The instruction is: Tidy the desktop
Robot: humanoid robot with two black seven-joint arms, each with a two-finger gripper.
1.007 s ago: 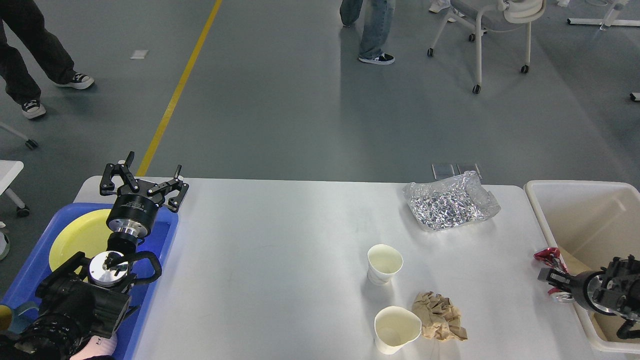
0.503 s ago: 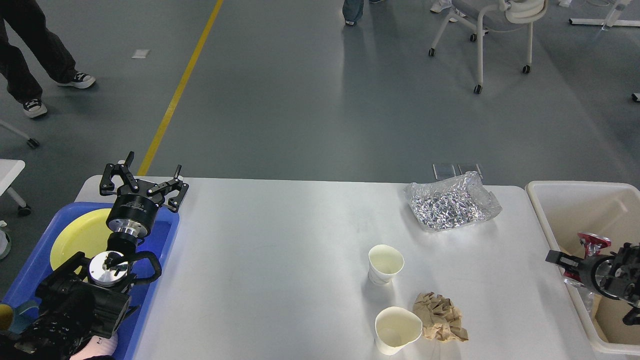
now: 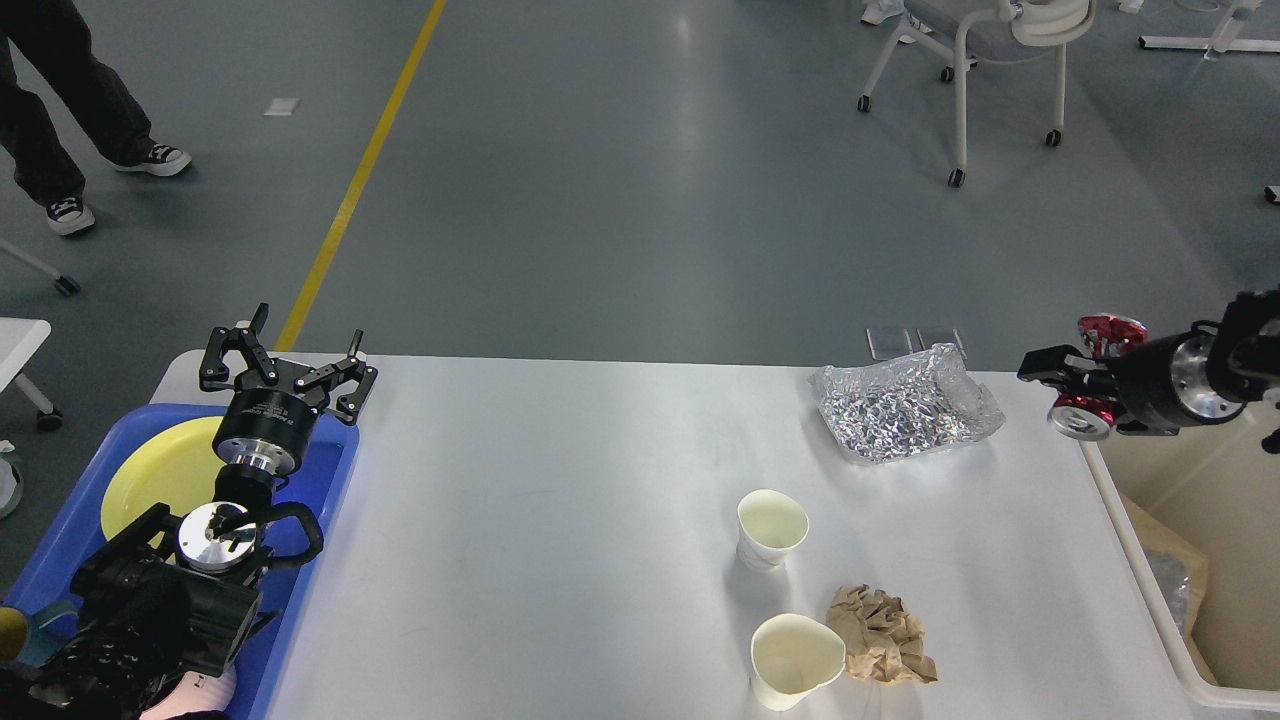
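Observation:
The white desktop [image 3: 560, 520] carries a crumpled sheet of silver foil [image 3: 905, 402] at the far right. Two white paper cups [image 3: 771, 528] [image 3: 795, 660] stand at the near right, the nearer one touching a brown paper wad [image 3: 882, 635]. My right gripper [image 3: 1082, 385] hovers high over the table's far right corner, shut on a crushed red can [image 3: 1098, 332]. Over the far end of the blue tray, my left gripper [image 3: 287, 362] is open and holds nothing.
An off-white bin [image 3: 1140, 560] stands against the table's right edge, with brown paper and plastic in it. The blue tray [image 3: 330, 480] at the left edge holds a yellow plate [image 3: 160, 475]. A wheeled chair and a person's legs are on the floor beyond.
My right gripper has risen from low over the bin and swung toward the far right corner, still gripping the red can. The left arm has not moved. The person at the far centre walked off.

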